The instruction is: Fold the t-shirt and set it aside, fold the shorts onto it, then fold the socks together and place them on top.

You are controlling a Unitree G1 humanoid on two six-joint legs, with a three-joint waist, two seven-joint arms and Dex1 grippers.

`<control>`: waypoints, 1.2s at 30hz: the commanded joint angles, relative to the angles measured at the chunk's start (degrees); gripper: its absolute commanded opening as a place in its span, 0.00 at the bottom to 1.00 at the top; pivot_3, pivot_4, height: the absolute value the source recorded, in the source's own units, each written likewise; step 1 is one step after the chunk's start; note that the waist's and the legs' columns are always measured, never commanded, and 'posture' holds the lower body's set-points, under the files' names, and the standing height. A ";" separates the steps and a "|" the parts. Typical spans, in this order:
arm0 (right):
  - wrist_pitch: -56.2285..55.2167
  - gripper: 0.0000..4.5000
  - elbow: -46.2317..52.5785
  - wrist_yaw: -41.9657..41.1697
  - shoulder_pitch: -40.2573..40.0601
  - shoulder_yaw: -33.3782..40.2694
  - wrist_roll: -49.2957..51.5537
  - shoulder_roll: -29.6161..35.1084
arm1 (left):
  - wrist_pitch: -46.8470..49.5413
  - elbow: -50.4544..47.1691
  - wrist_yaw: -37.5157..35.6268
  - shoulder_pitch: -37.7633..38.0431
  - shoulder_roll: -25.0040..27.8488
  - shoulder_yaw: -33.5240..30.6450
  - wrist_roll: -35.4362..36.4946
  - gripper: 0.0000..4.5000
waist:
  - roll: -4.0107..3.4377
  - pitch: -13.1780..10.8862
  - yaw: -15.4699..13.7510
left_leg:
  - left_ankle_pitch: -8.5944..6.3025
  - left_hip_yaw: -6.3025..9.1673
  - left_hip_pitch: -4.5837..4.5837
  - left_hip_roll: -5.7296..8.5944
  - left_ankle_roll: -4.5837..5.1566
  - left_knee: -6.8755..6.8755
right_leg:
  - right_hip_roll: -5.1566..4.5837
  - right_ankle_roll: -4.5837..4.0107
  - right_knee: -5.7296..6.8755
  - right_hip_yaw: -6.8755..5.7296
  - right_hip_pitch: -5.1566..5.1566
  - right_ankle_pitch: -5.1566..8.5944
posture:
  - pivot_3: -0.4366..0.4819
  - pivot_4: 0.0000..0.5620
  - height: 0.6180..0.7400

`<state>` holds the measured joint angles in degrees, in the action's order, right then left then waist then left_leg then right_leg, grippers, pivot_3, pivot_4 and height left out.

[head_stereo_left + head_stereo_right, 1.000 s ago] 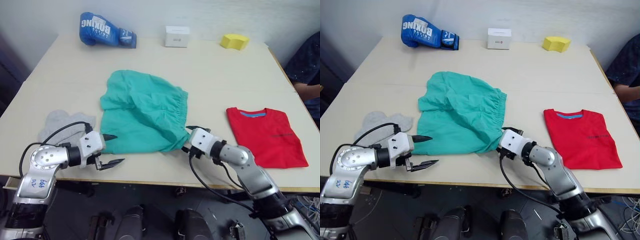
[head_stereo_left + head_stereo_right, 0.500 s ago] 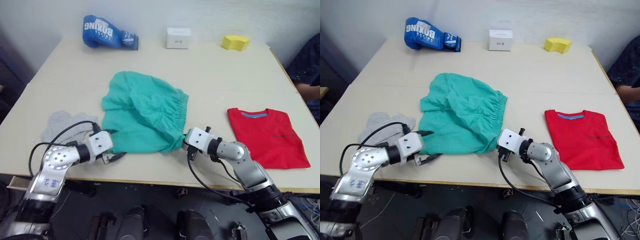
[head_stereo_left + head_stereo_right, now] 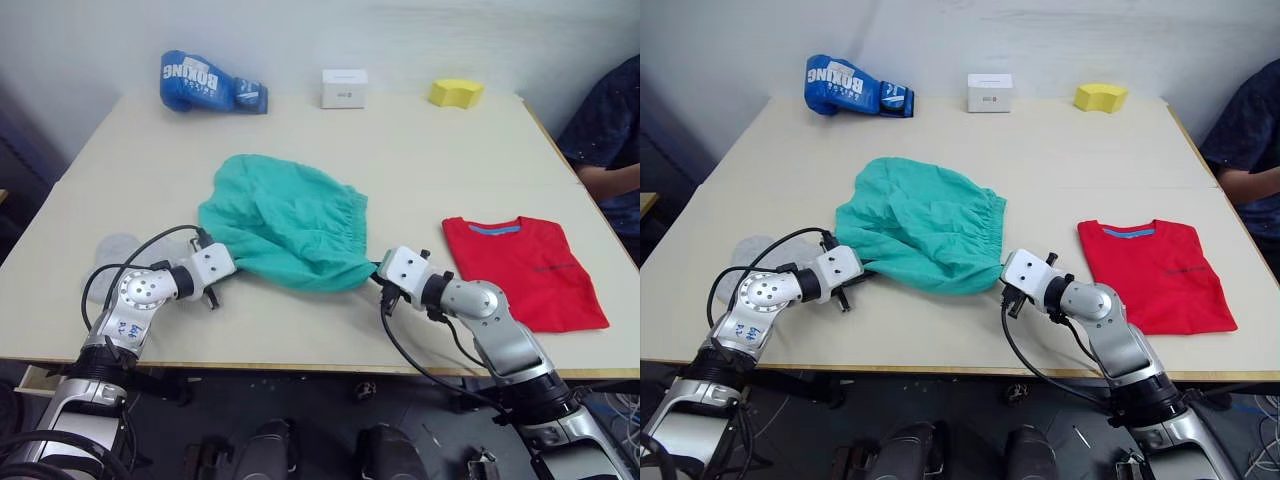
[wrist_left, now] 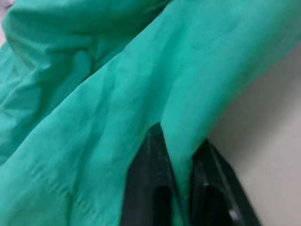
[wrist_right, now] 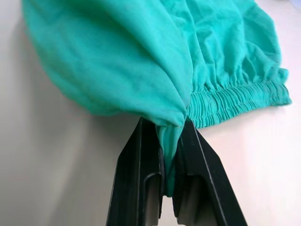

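- The shorts (image 3: 285, 225) lie bunched mid-table; my left gripper (image 4: 175, 188) and right gripper (image 5: 164, 179) each pinch a near corner.
- The t-shirt (image 3: 525, 270) rests folded at right.

Soft, even indoor light falls across the pale surface (image 3: 420, 150), bright without glare. Shadows are faint: a thin dark rim lies under the near hem of the shorts (image 3: 285, 225), and a soft one beside the boxing glove (image 3: 212, 82) at the far left corner. Below the near edge the scene drops into deep shade. Both head views are sharp, with slight bending toward the frame edges. In the wrist views the black fingers (image 5: 136, 188) blur at close range, while the cloth's weave reads clearly.
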<state>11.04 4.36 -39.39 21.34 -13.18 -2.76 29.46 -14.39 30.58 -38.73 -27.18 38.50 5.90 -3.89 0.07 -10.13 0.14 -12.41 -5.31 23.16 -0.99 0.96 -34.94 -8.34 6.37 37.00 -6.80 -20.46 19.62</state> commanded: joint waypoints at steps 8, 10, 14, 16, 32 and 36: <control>-8.06 0.00 3.02 -10.71 -1.41 1.94 2.93 8.37 | 22.91 -26.63 -19.07 22.87 13.10 -11.33 20.17 0.01 | 0.14 -0.09 2.90 | -0.44 -0.42 0.02 -0.60 -0.10 -0.02 | 0.65 -0.25 -0.23 0.40 -0.19 0.14 | 0.48 0.27 1.00; -11.22 0.00 4.46 -17.13 -2.96 1.03 5.29 11.86 | 34.69 -36.09 -22.62 28.63 17.85 -13.89 26.98 0.01 | 0.35 -0.29 2.89 | -0.53 -0.44 0.07 -0.66 -0.24 -0.06 | 0.70 -0.39 -0.30 0.55 -0.20 0.23 | 0.48 0.27 1.00; -8.82 0.00 7.93 -25.02 -6.04 1.26 11.51 16.09 | 45.52 -45.85 -28.25 40.03 26.69 -15.62 30.48 0.01 | 0.62 -0.50 2.67 | -0.78 -0.40 0.14 -0.75 -0.08 -0.07 | 0.79 -0.45 -0.58 0.81 -0.16 0.27 | 0.48 0.27 1.00; -6.11 0.00 9.11 -28.36 -7.92 0.93 12.36 19.13 | 47.05 -49.13 -29.91 45.25 28.40 -17.18 31.36 0.01 | 0.56 -0.58 2.32 | -0.84 -0.43 0.14 -0.75 -0.06 -0.10 | 0.76 -0.45 -0.65 0.86 -0.15 0.27 | 0.48 0.27 1.00; -4.36 0.00 -0.01 -21.83 6.63 10.35 19.19 13.04 | 42.10 -39.97 -22.67 20.88 15.24 -21.86 35.69 0.01 | 0.50 -1.01 1.20 | -0.98 -0.43 0.30 -0.95 -0.44 -0.11 | 0.77 -0.82 -1.01 0.61 -0.25 0.06 | 0.48 0.27 1.00; -17.09 0.00 -18.46 -7.00 24.52 15.22 11.81 7.85 | 33.46 -20.04 -5.59 -7.54 8.19 -17.93 23.74 0.01 | 0.76 -1.45 1.17 | -0.42 -0.52 0.33 -0.88 -0.27 -0.21 | 0.87 -0.59 -0.81 0.42 -0.31 -0.15 | 0.48 0.27 1.00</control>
<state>-1.07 -9.89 -52.27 43.23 -2.44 11.15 36.87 21.24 5.41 -50.48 -31.24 46.05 -11.17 24.03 0.83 -11.57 1.31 -12.53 -5.87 23.73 -1.78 0.58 -35.14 -7.47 5.86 36.36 -6.54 -21.08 19.38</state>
